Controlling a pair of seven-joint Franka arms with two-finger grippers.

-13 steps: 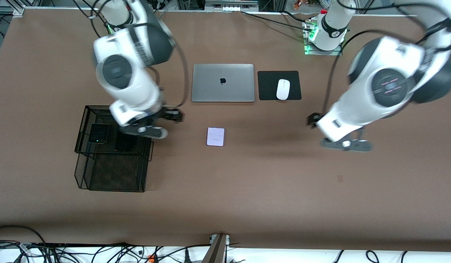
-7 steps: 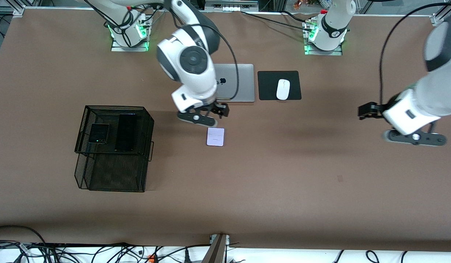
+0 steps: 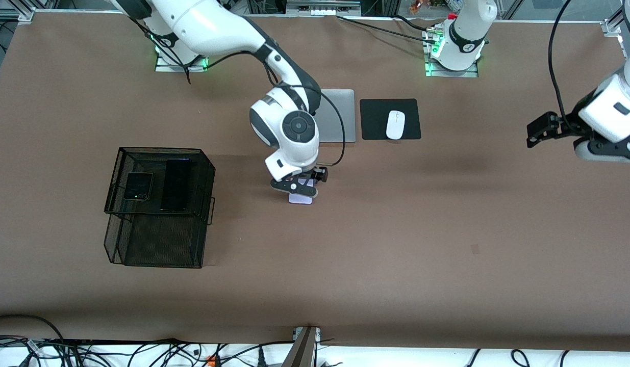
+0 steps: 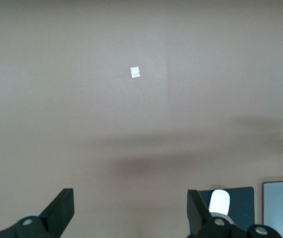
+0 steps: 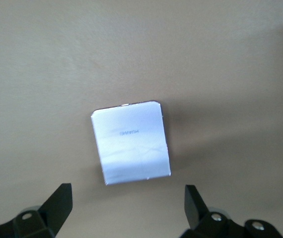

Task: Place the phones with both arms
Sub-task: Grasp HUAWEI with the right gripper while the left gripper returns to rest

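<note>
Right pincer spread wide over lilac phone

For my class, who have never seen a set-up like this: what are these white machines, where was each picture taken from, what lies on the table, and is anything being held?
Two white robot arms stand at a brown table. One picture looks down from a high camera; the other two come from cameras on each arm's wrist. The right gripper hovers, fingers open, over a pale lilac phone lying on the table. The left gripper waits, open, over bare table at its own end. Nothing is held. A small black phone and a long black phone lie on a black mesh rack. A silver laptop lies beside a white mouse on a black pad.
</note>
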